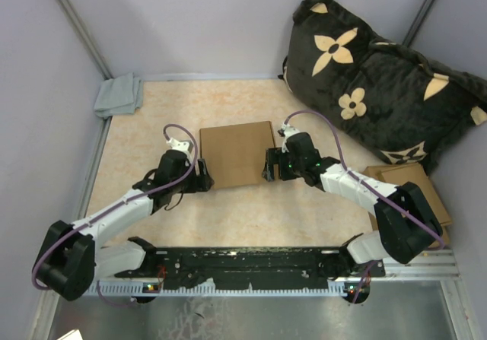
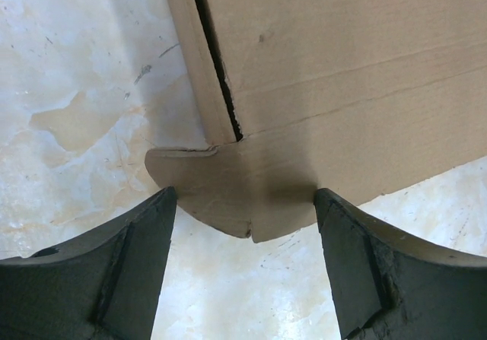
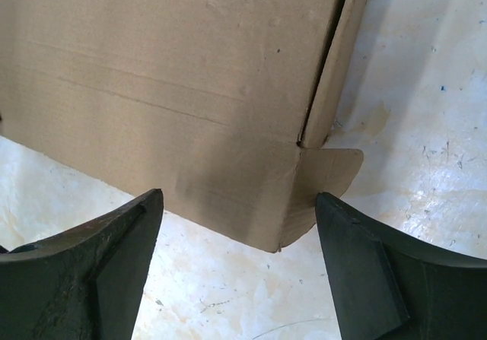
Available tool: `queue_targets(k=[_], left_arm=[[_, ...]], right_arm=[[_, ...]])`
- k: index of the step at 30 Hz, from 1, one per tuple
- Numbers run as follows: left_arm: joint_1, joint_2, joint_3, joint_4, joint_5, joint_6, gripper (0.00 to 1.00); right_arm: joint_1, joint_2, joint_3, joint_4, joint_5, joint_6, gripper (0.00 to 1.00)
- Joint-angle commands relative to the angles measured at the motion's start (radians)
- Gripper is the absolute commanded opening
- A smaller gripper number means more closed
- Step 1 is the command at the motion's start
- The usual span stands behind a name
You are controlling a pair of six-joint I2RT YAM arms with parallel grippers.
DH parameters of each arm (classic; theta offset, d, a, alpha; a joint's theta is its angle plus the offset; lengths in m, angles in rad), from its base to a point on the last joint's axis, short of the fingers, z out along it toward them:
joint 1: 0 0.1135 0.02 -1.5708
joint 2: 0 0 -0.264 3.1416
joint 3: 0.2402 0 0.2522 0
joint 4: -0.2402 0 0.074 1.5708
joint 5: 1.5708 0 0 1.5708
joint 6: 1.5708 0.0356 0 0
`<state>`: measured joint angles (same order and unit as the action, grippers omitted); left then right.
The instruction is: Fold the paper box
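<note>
Brown cardboard sat near the middle of the pale, marbled table. It was the paper box, lying as a flat-topped square between the two arms. The left gripper was at the box's near left corner, its dark fingers spread wide apart and holding nothing. In the left wrist view a rounded tab stuck out from that corner and lay on the table between the fingertips. Whether the left fingertip touched the tab's edge could not be told. A dark slit ran up from the corner between the top panel and a narrow side strip. The right gripper was at the box's near right corner, also spread wide with nothing between its pads. The corner pointed down into the gap between the fingers, and a smaller tab poked out to the right onto the table. Creases crossed the panel in both wrist views. Farther off, a grey cloth lay in the far left corner. A dark pillow with cream flower shapes leaned against the far right wall. A pile of cardboard pieces lay at the right edge — partly behind the right arm.
</note>
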<state>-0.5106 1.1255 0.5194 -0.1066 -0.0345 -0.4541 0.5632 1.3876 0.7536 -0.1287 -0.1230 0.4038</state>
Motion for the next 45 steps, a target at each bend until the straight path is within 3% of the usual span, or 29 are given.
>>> queue_targets(k=[1, 10, 45], left_arm=[[-0.007, 0.038, 0.019, -0.008, 0.017, -0.006, 0.80], [-0.019, -0.031, 0.018, 0.000, 0.091, -0.014, 0.74], [-0.020, -0.110, 0.109, -0.139, 0.146, -0.022, 0.67]], right_arm=[[0.006, -0.029, 0.006, 0.011, -0.034, -0.013, 0.81], [0.006, -0.060, 0.000, -0.020, -0.090, -0.014, 0.69], [0.006, -0.142, 0.065, -0.128, -0.111, 0.006, 0.66]])
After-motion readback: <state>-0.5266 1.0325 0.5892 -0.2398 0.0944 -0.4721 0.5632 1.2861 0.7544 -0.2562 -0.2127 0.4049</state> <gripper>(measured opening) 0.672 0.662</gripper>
